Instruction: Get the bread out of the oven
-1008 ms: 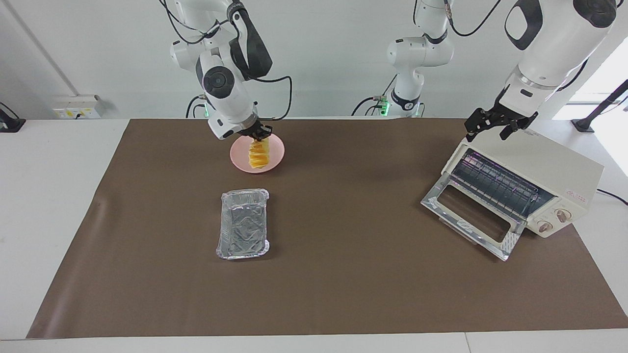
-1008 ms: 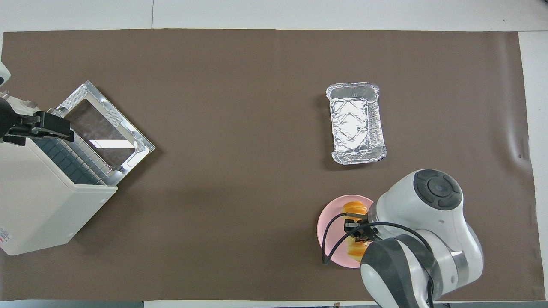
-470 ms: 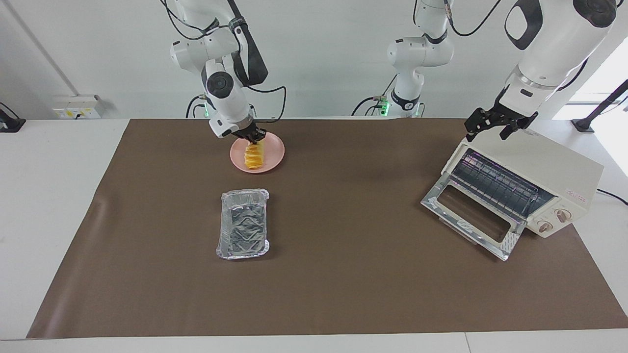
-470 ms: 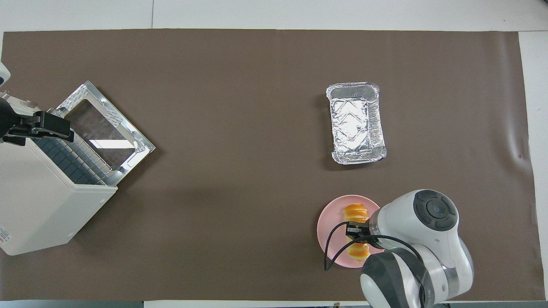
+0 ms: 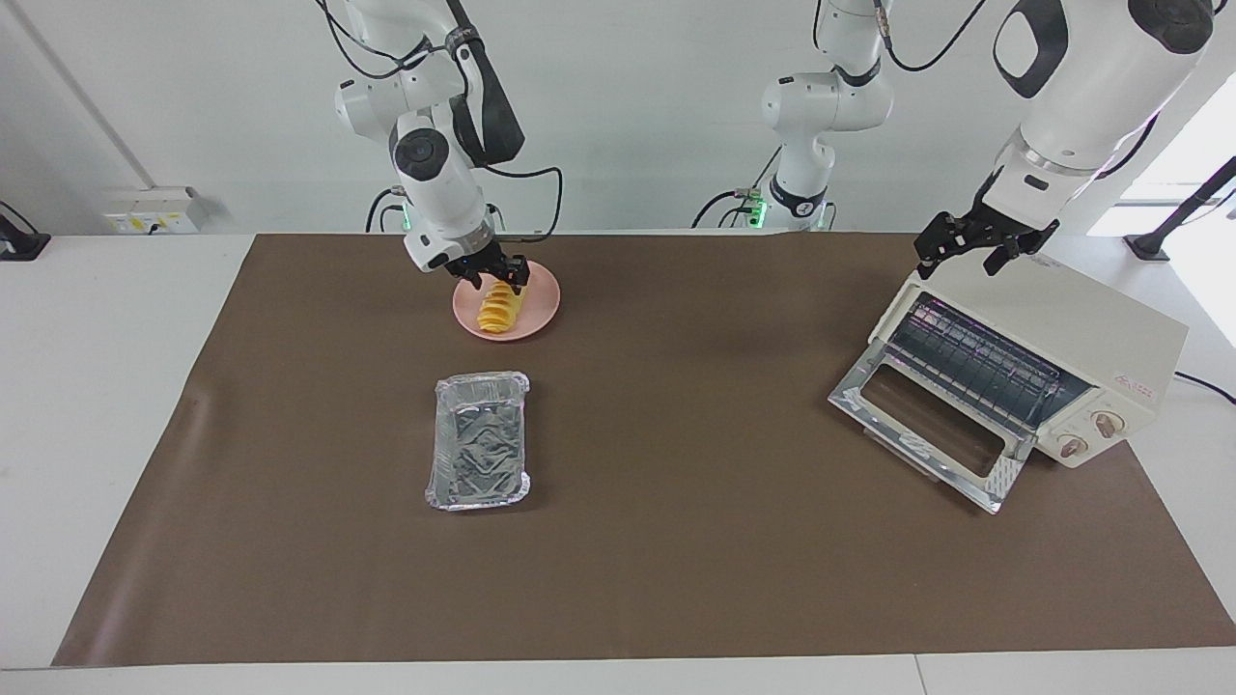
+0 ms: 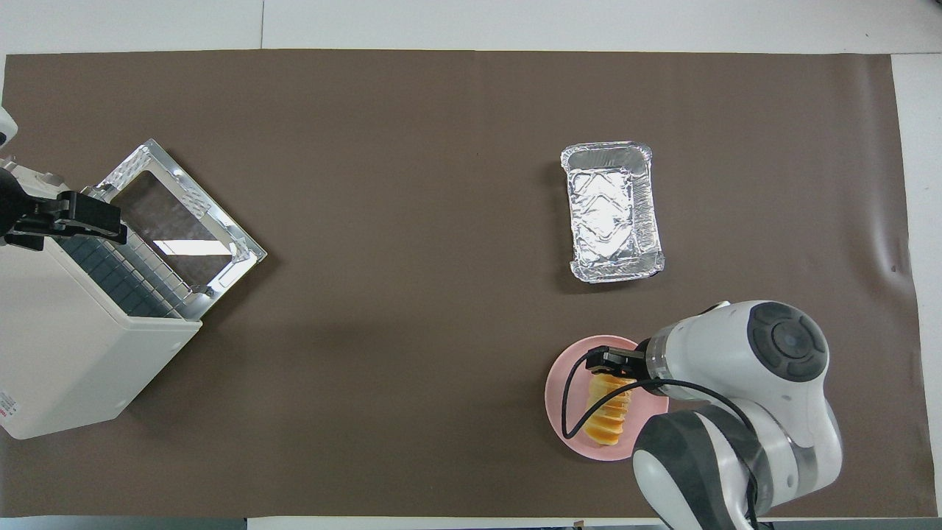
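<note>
Bread (image 5: 497, 309) on pink plate (image 5: 541, 307), right gripper (image 5: 497, 274) over it, grip state unclear; foil tray (image 5: 480, 440) beside. Left gripper (image 5: 973, 247) waits over open oven (image 5: 1081, 328), released.

The bread (image 6: 609, 412) lies on the pink plate (image 6: 561, 397), the right gripper (image 6: 608, 360) over it.

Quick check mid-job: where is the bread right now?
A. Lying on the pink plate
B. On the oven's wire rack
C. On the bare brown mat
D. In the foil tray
A. The bread lies on the pink plate, with the right gripper at its end nearer the foil tray; the oven rack and the foil tray hold nothing.
</note>
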Tool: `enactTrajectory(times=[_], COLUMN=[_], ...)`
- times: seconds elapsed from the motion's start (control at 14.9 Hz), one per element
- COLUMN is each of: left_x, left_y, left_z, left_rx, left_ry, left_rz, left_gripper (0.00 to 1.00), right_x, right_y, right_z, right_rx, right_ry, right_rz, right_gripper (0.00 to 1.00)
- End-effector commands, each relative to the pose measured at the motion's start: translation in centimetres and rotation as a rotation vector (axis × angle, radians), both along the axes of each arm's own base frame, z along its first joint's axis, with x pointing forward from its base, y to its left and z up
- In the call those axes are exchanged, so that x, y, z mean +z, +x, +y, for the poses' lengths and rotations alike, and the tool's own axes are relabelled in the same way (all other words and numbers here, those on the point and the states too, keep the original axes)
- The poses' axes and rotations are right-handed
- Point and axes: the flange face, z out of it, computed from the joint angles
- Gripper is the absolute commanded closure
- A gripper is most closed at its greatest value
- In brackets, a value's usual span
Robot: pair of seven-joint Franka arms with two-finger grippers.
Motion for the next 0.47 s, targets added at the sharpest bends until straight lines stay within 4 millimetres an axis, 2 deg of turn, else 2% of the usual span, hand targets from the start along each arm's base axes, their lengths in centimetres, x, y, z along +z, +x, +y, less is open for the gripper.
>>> enactTrajectory(times=[0.0, 0.2, 0.4], left_x=[0.4, 0.4, 0.5], left_y=[-0.6, -0.6, -0.7], left_z=[0.3, 0.3, 0.3], left_rx=[0.003, 0.003, 0.003], left_ry=[0.011, 0.011, 0.011], left_rz=[0.004, 0.004, 0.002], left_gripper=[0.0, 0.0, 0.0], right_x=[7.0, 12.6, 16.1], right_y=[4.8, 8.8, 12.1], right_z=[-1.5, -3.3, -6.7], right_rx=[-0.01, 0.141, 0.284], right_ry=[0.023, -0.071, -0.113], right_rz=[-0.063, -0.131, -0.183], right_gripper=[0.0, 0.0, 0.0])
